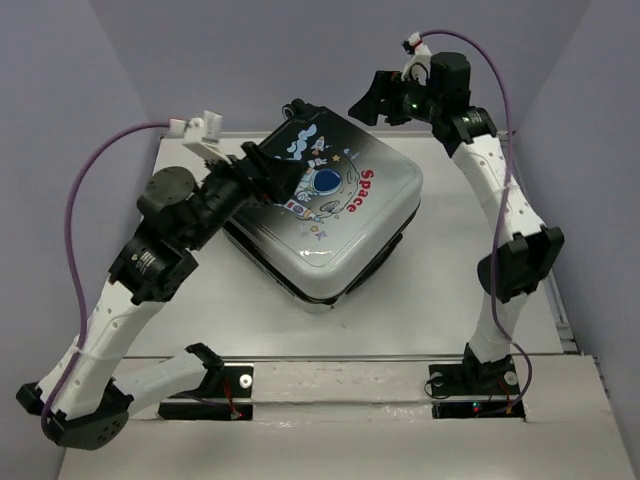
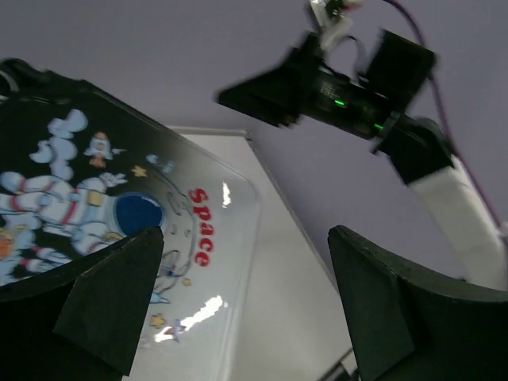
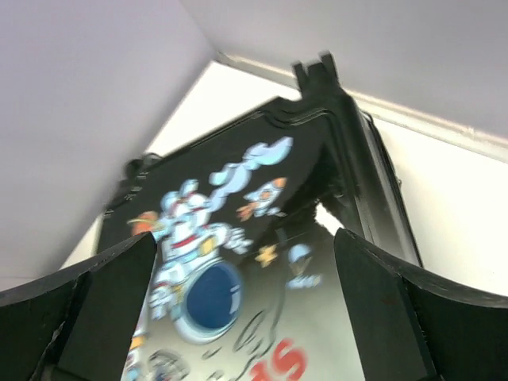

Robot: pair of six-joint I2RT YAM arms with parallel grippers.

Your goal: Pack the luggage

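The luggage (image 1: 335,225) lies shut on the white table, its astronaut and red "Space" print facing up. My left gripper (image 1: 283,180) hovers over the print's left side with its jaws wide apart and nothing between them. In the left wrist view the left gripper (image 2: 246,238) frames the luggage (image 2: 119,206) shell and bare table. My right gripper (image 1: 362,100) hangs above the far right corner of the case, also open and empty. In its own view the right gripper (image 3: 244,238) looks down on the luggage (image 3: 262,190) from the back edge.
The white table (image 1: 470,220) ends at purple walls behind and on both sides. A metal rail (image 1: 350,358) runs along the near edge by the arm bases. Purple cables (image 1: 80,200) loop off both wrists. The right arm (image 2: 357,95) shows in the left wrist view.
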